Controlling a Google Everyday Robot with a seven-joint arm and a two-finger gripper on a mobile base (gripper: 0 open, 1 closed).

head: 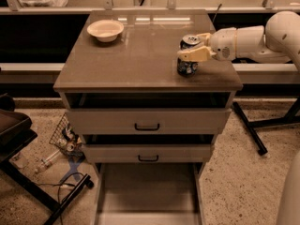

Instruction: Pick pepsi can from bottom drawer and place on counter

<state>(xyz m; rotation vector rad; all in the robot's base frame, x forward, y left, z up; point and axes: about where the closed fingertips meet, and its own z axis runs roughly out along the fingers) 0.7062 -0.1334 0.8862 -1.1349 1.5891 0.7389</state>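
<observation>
Evidently the gripper [187,49] is opening around the pepsi can [186,67] near its rim; base apparently seated flat on the counter [136,64] for release.

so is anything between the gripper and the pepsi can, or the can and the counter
nothing visible: the gripper is right at the pepsi can, which already stands on the counter; the white bowl sits apart, back left

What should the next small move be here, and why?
Probably keep opening the end effector and release: the small dark blue drink can between its fingers already stands upright on the glossy grey-brown counter, near its right edge, out of the open grey bottom drawer.
</observation>
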